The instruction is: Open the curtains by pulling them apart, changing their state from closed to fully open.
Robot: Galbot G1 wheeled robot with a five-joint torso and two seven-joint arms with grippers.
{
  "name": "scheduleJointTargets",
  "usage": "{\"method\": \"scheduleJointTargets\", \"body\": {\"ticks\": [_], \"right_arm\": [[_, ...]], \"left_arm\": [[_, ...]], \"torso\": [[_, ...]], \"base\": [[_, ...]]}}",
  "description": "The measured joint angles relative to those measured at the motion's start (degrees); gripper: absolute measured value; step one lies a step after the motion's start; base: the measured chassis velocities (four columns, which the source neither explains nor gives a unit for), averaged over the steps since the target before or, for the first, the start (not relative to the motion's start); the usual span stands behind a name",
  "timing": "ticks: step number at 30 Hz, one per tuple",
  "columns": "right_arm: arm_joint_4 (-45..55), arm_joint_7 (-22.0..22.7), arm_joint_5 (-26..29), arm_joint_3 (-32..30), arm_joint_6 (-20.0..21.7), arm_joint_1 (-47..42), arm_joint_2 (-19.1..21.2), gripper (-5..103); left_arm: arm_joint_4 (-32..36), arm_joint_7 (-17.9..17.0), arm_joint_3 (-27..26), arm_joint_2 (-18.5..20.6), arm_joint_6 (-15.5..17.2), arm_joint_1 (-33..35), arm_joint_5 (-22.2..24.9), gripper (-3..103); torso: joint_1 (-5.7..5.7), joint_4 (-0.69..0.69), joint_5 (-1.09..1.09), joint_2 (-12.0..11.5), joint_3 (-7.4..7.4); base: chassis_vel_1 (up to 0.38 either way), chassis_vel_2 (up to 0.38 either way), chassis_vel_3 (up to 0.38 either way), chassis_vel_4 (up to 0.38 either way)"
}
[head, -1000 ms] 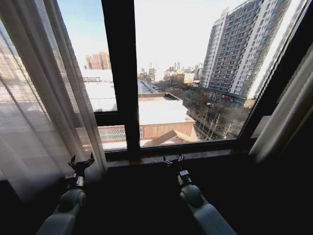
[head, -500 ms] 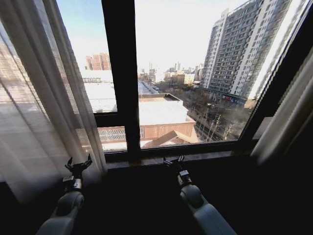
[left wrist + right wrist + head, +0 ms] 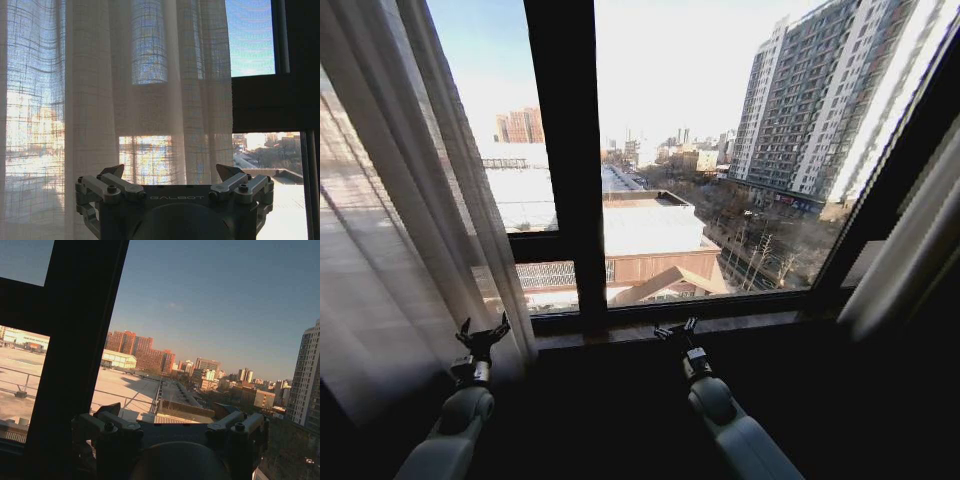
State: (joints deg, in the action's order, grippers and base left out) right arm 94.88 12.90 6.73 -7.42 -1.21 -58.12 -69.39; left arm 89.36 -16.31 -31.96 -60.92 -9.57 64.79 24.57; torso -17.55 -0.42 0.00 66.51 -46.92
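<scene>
The left curtain panel (image 3: 410,200) hangs in sheer white pleats at the left side of the window, and its weave (image 3: 125,100) hangs straight ahead in the left wrist view. The right curtain panel (image 3: 910,250) is bunched at the far right edge. Between them the glass is uncovered. My left gripper (image 3: 482,335) is open, held low just in front of the left panel's inner edge, with nothing between its fingers (image 3: 112,172). My right gripper (image 3: 676,328) is open near the sill at the middle of the window, facing the glass, fingers (image 3: 111,410) holding nothing.
A dark vertical window frame bar (image 3: 565,150) stands between the two panes, with a horizontal bar (image 3: 535,243) on the left pane. A narrow sill (image 3: 720,320) runs below the glass. Below the sill lies a dark wall.
The left gripper shifted slightly left toward the left curtain panel. The picture has shifted a little, so the curtain's inner edge sits slightly further left. The right gripper has stayed put.
</scene>
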Motion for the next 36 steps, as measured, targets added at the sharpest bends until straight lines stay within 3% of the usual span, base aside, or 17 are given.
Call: {"method": "scheduleJointTargets", "body": {"ticks": [10, 17, 24, 26, 27, 31, 32, 34, 36], "right_arm": [[0.00, 0.00, 0.00, 0.00, 0.00, 0.00, -0.01, 100], [0.00, 0.00, 0.00, 0.00, 0.00, 0.00, 0.00, 100], [0.00, 0.00, 0.00, 0.00, 0.00, 0.00, 0.00, 100], [0.00, 0.00, 0.00, 0.00, 0.00, 0.00, 0.00, 100], [0.00, 0.00, 0.00, 0.00, 0.00, 0.00, 0.00, 100], [0.00, 0.00, 0.00, 0.00, 0.00, 0.00, 0.00, 100], [0.00, 0.00, 0.00, 0.00, 0.00, 0.00, 0.00, 100], [0.00, 0.00, 0.00, 0.00, 0.00, 0.00, 0.00, 100], [0.00, 0.00, 0.00, 0.00, 0.00, 0.00, 0.00, 100]], "left_arm": [[-4.04, 0.74, 2.67, -0.35, 0.14, -5.38, 0.75, 100], [-10.51, 2.53, 4.99, 1.79, 0.49, -11.89, 2.35, 100], [-14.62, 7.59, 5.85, 2.19, 0.73, -15.24, 3.81, 99], [-15.63, 10.37, 5.81, 2.08, -0.62, -15.39, 3.86, 85], [-15.84, 10.73, 5.76, 2.08, -0.86, -15.39, 3.86, 85], [-16.56, 10.96, 5.61, 2.10, -1.32, -15.41, 3.94, 74], [-16.88, 10.97, 5.56, 2.18, -1.50, -15.46, 3.96, 62], [-17.09, 10.97, 5.53, 2.25, -1.59, -15.50, 4.00, 62], [-17.52, 10.97, 5.50, 2.32, -1.87, -15.66, 4.08, 52]], "torso": [[-0.08, -0.01, -0.01, -0.03, -0.03], [-0.02, 0.00, 0.00, -0.02, 0.00], [-0.03, -0.01, 0.00, -0.02, -0.01], [-0.03, -0.01, -0.01, -0.02, -0.01], [-0.03, -0.01, -0.01, -0.02, -0.01], [-0.02, 0.00, 0.00, -0.01, -0.01], [-0.03, 0.00, 0.00, -0.01, -0.01], [-0.03, -0.01, 0.00, -0.02, -0.01], [-0.03, 0.00, 0.00, -0.01, -0.01]], "base": [[-0.055, 0.055, 0.055, -0.069], [0.000, 0.000, 0.000, 0.000], [0.000, 0.000, 0.000, 0.000], [0.000, 0.000, 0.000, 0.000], [0.000, 0.000, 0.000, 0.000], [0.000, 0.000, 0.000, 0.000], [0.000, 0.000, 0.000, 0.000], [0.000, 0.000, 0.000, 0.000], [0.000, 0.000, 0.000, 0.000]]}}
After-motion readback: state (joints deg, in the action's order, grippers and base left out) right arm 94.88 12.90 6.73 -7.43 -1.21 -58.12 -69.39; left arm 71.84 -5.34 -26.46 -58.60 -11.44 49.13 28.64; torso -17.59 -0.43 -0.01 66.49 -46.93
